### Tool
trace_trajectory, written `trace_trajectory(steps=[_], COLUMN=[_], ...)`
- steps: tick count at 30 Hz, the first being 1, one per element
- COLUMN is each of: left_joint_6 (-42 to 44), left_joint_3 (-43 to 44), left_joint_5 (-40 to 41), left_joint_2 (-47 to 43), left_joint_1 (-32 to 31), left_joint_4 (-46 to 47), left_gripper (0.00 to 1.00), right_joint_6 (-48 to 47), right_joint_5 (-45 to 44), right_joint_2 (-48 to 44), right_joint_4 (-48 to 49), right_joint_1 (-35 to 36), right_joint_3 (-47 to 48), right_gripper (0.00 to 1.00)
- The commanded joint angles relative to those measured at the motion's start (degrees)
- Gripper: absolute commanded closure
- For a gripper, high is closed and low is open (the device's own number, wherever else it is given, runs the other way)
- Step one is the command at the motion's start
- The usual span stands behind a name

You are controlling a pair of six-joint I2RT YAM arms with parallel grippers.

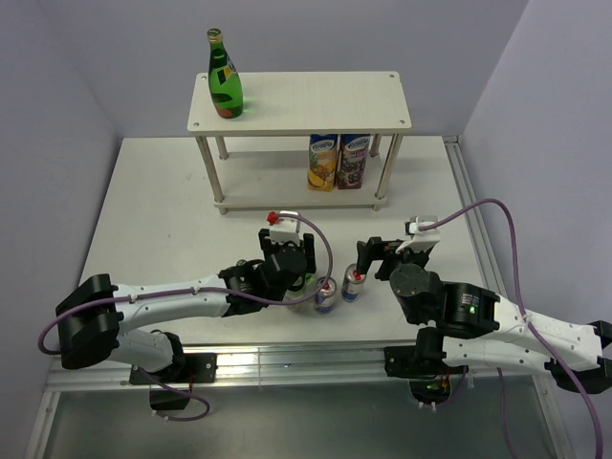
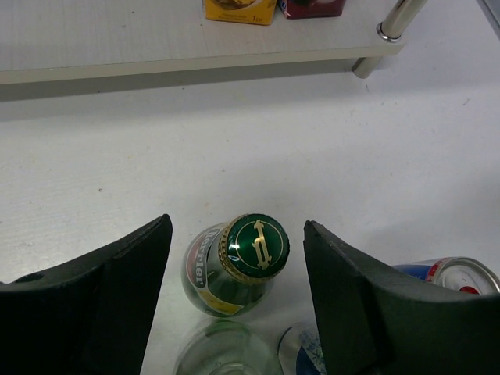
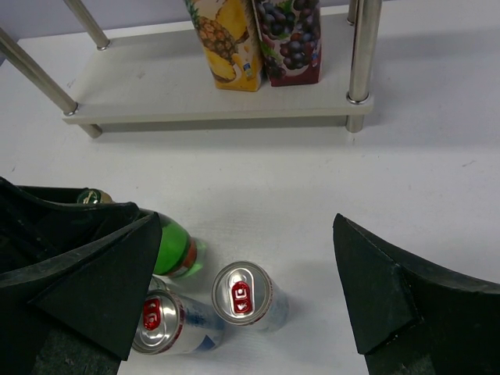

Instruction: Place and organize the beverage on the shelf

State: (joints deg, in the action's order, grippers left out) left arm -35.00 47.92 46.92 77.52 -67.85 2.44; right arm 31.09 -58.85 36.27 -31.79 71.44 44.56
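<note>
Green glass sits between the two black fingers (image 2: 101,305) of the left gripper (image 2: 238,230). It is a green bottle (image 2: 226,273) with a yellow label and a green and gold cap. It stands upright on the white table (image 1: 163,220) in front of the shelf (image 1: 316,96). The fingers stand on each side of the bottle's neck. They are partly open, and a bit of table shows on both sides, so they do not touch it. Just below the bottle in this view is something clear and round (image 2: 226,355) (it is cut off at the edge, so I cannot tell what it is).

The right gripper (image 3: 248,226) hangs over the table with its fingers (image 3: 406,297) spread wide. It holds nothing. Under it stand the first can (image 3: 242,293) and the second can (image 3: 160,316), close side by side, both with silver tops and red tabs. The green bottle is just behind the second can.

A second green bottle (image 1: 225,81) stands upright on the left end of the shelf's top board. On the lower board (image 3: 156,94), near its right end, two juice boxes stand touching. The pineapple box (image 3: 226,39) is on the left and the grape box (image 3: 291,39) is on the right.
</note>
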Motion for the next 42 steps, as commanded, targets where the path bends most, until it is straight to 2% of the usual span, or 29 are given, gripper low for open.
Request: trace_trajectory(steps=[1, 3, 7, 12, 15, 16, 19, 23, 28, 32, 37, 42], left_joint_6=[-0.77, -0.68, -0.15, 0.90, 1.08, 1.08, 1.52, 2.48, 7.92, 11.79, 15.05, 21.11], left_joint_3=[1.56, 1.47, 1.56, 2.88, 3.06, 2.97, 2.97, 6.03, 10.43, 17.01, 23.08, 33.44], left_joint_5=[1.60, 2.04, 2.57, 3.01, 3.18, 3.09, 2.92, 4.41, 4.85, 4.15, -1.12, -0.60], left_joint_2=[0.62, 0.88, 1.50, 3.25, 3.87, 3.78, 3.78, 3.26, -0.25, -1.49, -2.63, -1.32], left_joint_1=[-0.35, -0.35, -0.35, -0.35, -0.35, -0.35, -0.35, -0.35, -0.17, 0.97, 4.39, 6.06], left_joint_4=[2.66, 3.01, 3.80, 3.72, 4.15, 4.42, 4.42, 1.09, -0.94, -4.00, -6.30, -8.93], left_gripper=[0.27, 0.30, 0.45, 0.57, 0.76, 0.88, 1.00, 1.00, 1.00, 1.00, 1.00, 1.00], right_joint_6=[0.99, 0.90, 0.99, 0.81, 0.81, 0.64, 0.64, 0.55, 0.37, 0.46, 0.37, 0.46], right_joint_5=[-1.36, -1.27, -1.44, -1.53, -1.53, -1.53, -1.62, -1.53, -1.53, -1.44, -1.36, -1.44], right_joint_2=[-0.24, -0.15, 0.38, 0.47, 0.55, 0.55, 0.73, 0.73, 0.12, -0.50, -1.29, -1.38], right_joint_4=[0.59, 0.85, 0.59, 0.76, 0.85, 0.85, 0.85, 0.85, 0.94, 0.94, 1.12, 1.20], right_joint_1=[0.54, 0.72, 0.81, 0.81, 0.89, 0.81, 0.89, 0.81, 0.81, 0.89, 0.89, 0.90], right_joint_3=[-0.61, -0.78, -0.52, -0.61, -0.52, -0.52, -0.35, -0.35, -0.35, -0.35, -0.61, -0.70], right_gripper=[0.03, 0.03, 0.03, 0.03, 0.03, 0.03, 0.03, 0.03, 0.03, 0.03, 0.03, 0.03])
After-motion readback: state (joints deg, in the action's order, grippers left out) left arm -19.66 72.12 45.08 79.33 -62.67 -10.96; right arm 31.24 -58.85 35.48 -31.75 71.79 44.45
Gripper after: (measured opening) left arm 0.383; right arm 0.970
